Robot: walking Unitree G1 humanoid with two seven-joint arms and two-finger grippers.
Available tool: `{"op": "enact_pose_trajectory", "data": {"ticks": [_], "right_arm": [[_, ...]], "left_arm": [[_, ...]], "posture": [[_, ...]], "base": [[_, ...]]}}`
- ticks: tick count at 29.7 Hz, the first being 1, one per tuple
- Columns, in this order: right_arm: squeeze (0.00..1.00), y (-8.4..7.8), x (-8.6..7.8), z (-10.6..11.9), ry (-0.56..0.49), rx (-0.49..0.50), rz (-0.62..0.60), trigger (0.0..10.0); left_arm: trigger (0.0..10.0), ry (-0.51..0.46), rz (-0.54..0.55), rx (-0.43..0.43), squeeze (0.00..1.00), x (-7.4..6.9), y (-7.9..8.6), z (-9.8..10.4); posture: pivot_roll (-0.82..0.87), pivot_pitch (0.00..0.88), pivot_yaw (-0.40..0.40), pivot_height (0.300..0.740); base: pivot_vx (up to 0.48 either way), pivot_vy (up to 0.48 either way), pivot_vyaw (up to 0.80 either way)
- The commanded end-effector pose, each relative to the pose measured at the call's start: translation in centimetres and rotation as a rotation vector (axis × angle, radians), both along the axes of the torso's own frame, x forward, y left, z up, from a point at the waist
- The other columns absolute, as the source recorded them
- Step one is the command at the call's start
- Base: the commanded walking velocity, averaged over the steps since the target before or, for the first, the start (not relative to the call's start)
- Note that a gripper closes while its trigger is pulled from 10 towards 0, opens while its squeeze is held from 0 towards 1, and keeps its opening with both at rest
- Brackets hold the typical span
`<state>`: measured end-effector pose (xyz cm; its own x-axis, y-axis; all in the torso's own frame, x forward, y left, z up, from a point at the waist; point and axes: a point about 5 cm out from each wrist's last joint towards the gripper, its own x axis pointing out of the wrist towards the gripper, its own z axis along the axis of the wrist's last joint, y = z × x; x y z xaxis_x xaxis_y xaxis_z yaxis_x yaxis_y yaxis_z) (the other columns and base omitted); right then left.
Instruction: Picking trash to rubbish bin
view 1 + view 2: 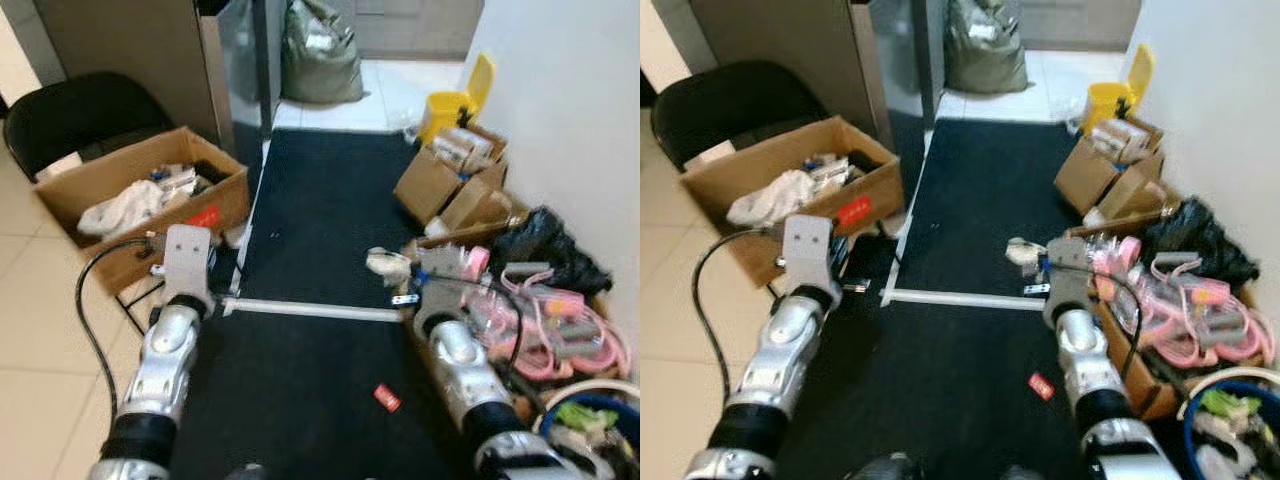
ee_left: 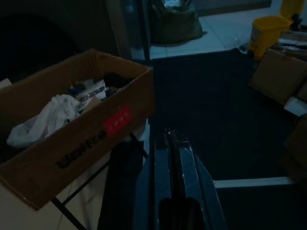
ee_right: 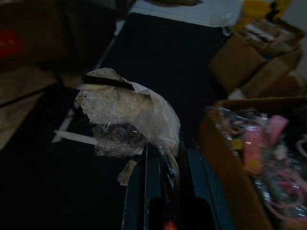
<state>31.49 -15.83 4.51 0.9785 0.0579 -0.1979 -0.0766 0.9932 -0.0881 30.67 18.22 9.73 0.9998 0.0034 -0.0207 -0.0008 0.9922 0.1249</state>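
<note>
The right hand [image 3: 165, 160] is clamped on a crumpled plastic wrapper [image 3: 127, 120] at centre frame; the left hand [image 2: 172, 143] is closed, empty

Both arms forward (each pincer closed).

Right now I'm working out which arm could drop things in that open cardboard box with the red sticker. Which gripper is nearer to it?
Left. The left gripper sits just beside the cardboard box, by its red sticker. The right gripper, shut on crumpled plastic trash, is across the black mat.

A black mat [image 1: 330, 230] carries a white strip [image 1: 315, 311] and red scrap [image 1: 387, 398].
</note>
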Motion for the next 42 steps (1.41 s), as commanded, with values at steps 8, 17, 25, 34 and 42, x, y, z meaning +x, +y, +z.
{"op": "enact_pose_trajectory", "data": {"ticks": [8, 17, 25, 34, 42], "right_arm": [[0.0, -0.62, -0.12, -0.2, 0.014, -0.01, -0.012, 10.0], [0.0, -0.77, -0.05, -0.11, 0.014, -0.016, -0.01, 10.0], [0.0, -0.67, -0.03, -0.09, 0.012, -0.006, -0.012, 10.0], [0.0, -0.75, 0.08, 0.01, 0.012, -0.009, -0.014, 10.0], [0.0, -0.47, 0.2, 0.18, 0.003, -0.054, 0.011, 10.0]], "left_arm": [[10.0, 0.015, -0.006, 0.01, 0.0, -0.23, -0.06, -0.39], [10.0, 0.017, -0.008, 0.008, 0.0, -0.31, -0.18, -0.46], [10.0, 0.018, -0.005, 0.006, 0.0, -0.38, -0.2, -0.49], [10.0, 0.015, -0.003, 0.005, 0.0, -0.29, -0.16, -0.38], [10.0, 0.014, 0.001, 0.006, 0.0, -0.33, -0.05, -0.3]], "posture": [[0.04, 0.021, 0.0, 0.74], [0.04, 0.019, -0.002, 0.74], [0.04, 0.016, -0.003, 0.74], [0.04, 0.026, -0.003, 0.74], [0.05, 0.029, -0.004, 0.74]], "base": [[0.349, 0.0, 0.0], [0.353, 0.0, 0.0], [0.355, 0.0, 0.0], [0.355, 0.0, 0.0], [0.354, 0.0, 0.09]]}}
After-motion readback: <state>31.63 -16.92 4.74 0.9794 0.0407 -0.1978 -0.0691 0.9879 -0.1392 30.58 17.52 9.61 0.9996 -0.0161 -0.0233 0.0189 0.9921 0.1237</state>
